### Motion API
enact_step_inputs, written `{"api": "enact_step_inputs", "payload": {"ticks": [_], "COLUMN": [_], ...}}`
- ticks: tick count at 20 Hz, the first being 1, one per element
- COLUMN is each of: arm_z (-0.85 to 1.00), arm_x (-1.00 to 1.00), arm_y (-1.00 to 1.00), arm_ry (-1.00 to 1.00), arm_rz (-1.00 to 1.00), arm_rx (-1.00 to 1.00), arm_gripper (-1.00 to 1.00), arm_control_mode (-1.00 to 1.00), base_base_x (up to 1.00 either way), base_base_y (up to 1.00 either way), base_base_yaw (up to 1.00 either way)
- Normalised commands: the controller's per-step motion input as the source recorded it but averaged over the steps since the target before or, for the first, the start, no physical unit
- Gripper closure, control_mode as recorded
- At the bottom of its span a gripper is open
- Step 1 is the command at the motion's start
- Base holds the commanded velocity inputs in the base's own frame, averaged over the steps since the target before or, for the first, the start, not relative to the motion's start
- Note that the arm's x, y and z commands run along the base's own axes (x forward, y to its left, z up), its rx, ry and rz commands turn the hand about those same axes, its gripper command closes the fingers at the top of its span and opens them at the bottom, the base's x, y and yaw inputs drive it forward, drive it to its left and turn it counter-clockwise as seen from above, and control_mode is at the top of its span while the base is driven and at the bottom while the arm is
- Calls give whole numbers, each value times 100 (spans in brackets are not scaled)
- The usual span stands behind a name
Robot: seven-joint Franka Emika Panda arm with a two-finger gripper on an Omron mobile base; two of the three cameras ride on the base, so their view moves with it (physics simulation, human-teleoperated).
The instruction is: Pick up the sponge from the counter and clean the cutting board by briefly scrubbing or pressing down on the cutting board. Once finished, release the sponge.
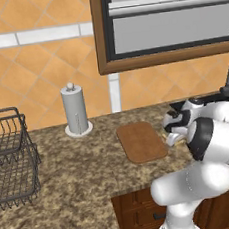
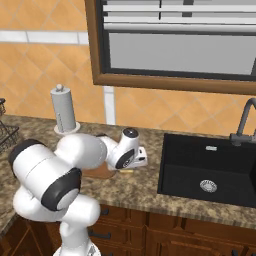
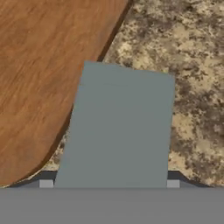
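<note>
Between the claw's fingers, sponge [image 3: 117, 131], long axis running alongside the cutting board [image 3: 43, 74] edge, claw grip state not discernible.

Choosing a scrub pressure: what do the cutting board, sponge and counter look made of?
Cutting board: wood, matte brown, visible grain streaks. Sponge: flat grey-green top, probably a scouring layer; the texture is not resolved. Counter: granite-like stone, speckled brown and beige.
</note>
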Motion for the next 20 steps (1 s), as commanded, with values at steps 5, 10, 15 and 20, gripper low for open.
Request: {"api": "enact_step_inputs", "payload": {"ticks": [5,10,15,20], "arm_z": [67,16,-5,-1], "arm_x": [-15,-13,-9,0], "arm_y": [31,63,77,45], "arm_ry": [-4,-2,-3,13], "arm_rz": [13,17,15,12], "arm_rx": [-1,-6,-5,0], "arm_gripper": [100,100,100,100], "arm_control_mode": [-100,-100,-100,-100], "base_base_x": [0,0,0,0], "base_base_y": [0,0,0,0], "base_base_yaw": [0,0,0,0]}}
